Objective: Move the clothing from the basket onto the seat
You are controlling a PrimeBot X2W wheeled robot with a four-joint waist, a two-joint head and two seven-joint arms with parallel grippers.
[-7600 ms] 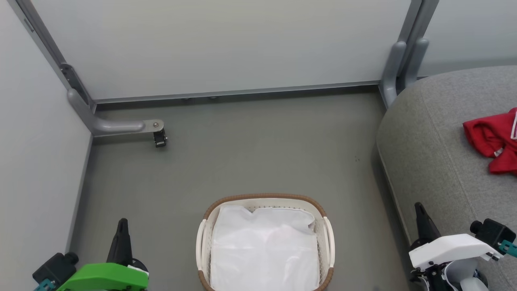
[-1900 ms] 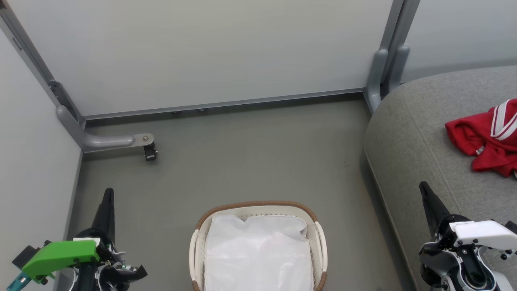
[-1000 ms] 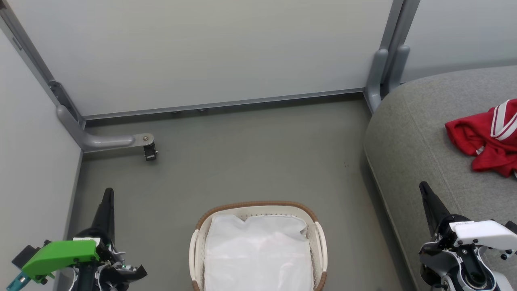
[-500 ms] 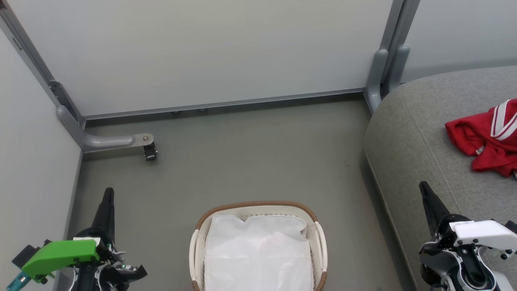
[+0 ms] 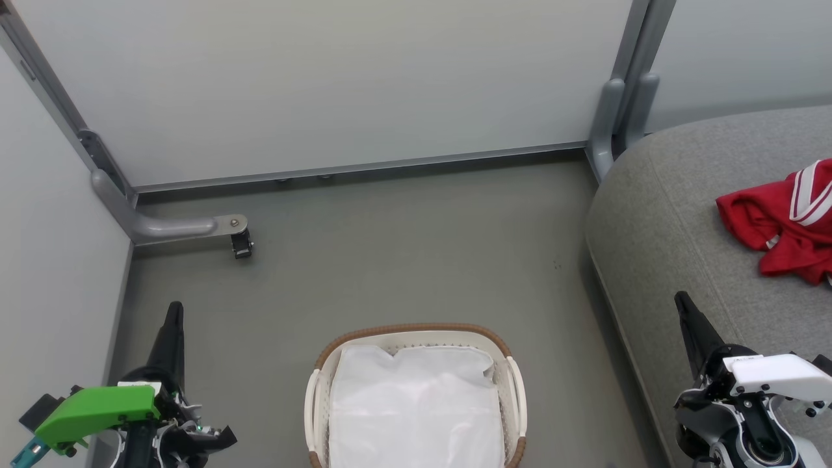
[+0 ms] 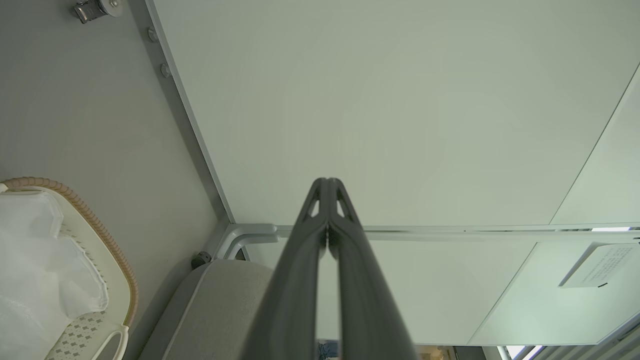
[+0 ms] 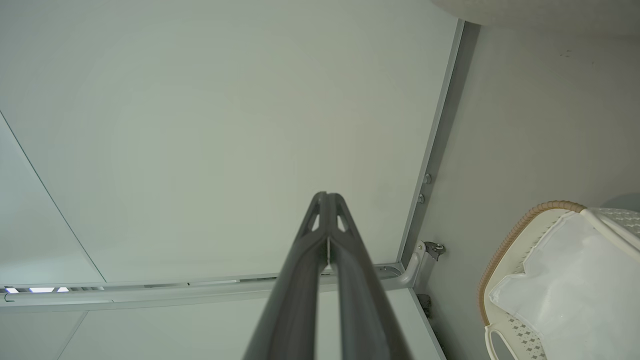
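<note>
basket (image 5: 416,329) holds liner (image 5: 416,409), clothing (image 5: 777,221) on seat (image 5: 663,227), left gripper (image 5: 173,317) and right gripper (image 5: 684,309) jaws clenched

- Left gripper (image 5: 173,312): near left; two long dark fingers pressed together to a single point, aimed toward the far side, holding nothing.
- Green wrist cover (image 5: 97,408): just behind the left gripper, at the near left corner.
- Right gripper (image 5: 682,302): near right; fingers closed tip to tip, empty, leaning slightly left as they point away.
- White wrist cover (image 5: 777,376): just behind the right gripper.
- Both arms: low, well apart.
</note>
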